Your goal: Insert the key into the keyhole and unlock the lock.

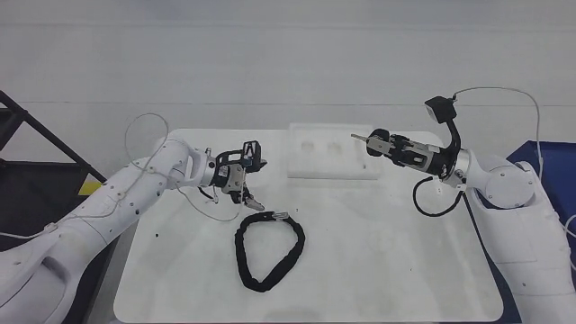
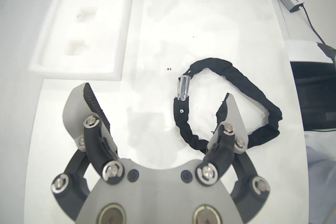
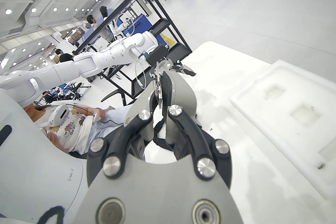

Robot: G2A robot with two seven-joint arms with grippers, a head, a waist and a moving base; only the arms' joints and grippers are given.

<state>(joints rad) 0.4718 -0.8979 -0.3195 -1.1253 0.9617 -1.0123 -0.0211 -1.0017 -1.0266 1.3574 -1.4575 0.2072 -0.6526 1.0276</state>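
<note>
Top view: the black chain lock (image 1: pixel 268 250) is seen lying looped on the white table (image 1: pixel 387 261), just beside the left gripper (image 1: pixel 252 178), whose jaws are spread wide and hold nothing. Its silver cylinder (image 2: pixel 183 87) is set between the chain's ends. The key (image 3: pixel 158 91) is pinched in the closed right gripper (image 1: pixel 367 137), near the foam tray (image 1: pixel 333 151).

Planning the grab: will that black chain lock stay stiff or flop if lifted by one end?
Likely floppy: the chain lock lies in a slack, kinked loop. Its fabric sleeve should grip well; the shiny lock cylinder looks smooth, possibly slippery.
</note>
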